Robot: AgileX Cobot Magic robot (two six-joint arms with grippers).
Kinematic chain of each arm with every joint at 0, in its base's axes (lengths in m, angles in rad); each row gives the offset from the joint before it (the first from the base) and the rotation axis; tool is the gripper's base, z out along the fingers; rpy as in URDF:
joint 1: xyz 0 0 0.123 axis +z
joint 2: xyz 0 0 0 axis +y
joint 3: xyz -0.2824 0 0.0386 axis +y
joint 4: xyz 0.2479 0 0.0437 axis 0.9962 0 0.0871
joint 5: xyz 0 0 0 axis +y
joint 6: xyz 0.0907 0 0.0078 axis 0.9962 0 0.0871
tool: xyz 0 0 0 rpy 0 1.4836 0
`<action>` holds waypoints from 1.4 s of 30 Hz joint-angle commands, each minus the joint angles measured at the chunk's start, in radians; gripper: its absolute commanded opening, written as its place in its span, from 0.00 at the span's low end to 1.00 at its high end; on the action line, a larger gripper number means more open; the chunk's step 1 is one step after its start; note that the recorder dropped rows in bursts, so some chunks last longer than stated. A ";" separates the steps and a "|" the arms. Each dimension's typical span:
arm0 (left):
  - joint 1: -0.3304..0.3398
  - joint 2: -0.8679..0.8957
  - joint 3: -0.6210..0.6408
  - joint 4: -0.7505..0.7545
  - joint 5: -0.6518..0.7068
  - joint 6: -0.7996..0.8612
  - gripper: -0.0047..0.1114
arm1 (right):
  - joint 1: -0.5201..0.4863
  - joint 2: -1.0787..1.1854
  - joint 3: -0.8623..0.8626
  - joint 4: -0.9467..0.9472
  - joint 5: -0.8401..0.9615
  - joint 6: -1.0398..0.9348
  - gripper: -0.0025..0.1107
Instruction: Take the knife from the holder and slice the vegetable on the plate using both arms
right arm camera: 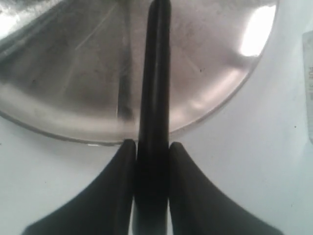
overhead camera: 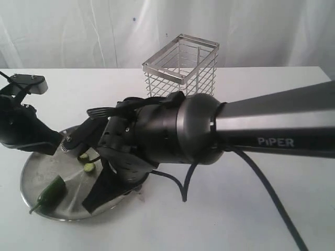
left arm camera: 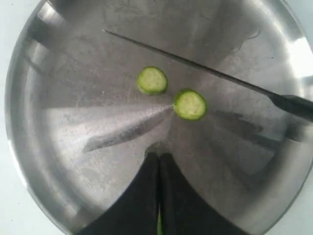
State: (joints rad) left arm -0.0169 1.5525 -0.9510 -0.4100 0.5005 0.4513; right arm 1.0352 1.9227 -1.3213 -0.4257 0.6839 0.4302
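Gleaming plate, white tabletop, curtain

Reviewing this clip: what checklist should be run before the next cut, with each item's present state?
1. Slim black-handled knife out of the tall chrome wire basket: ok.
2. Right pincer clamped on the knife handle: ok.
3. Blade not lying across the two round green slices: ok.
4. Glossy green chili lying on the round brushed-steel plate: ok.
5. Left pincer steadying the chili: cannot tell; it looks closed.
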 commanded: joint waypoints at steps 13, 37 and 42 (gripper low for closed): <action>-0.005 -0.100 0.084 -0.160 -0.081 0.069 0.04 | -0.125 0.059 -0.005 0.239 -0.249 -0.013 0.02; -0.005 -0.143 0.084 -0.184 -0.070 0.073 0.04 | -0.161 0.173 -0.102 0.476 -0.233 -0.229 0.32; -0.005 -0.261 0.084 -0.184 -0.080 0.107 0.11 | -0.160 0.106 -0.102 0.472 -0.332 -0.245 0.52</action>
State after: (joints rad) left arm -0.0169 1.3563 -0.8737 -0.5782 0.4088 0.5421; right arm 0.8792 2.0831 -1.4147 0.0475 0.4202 0.1992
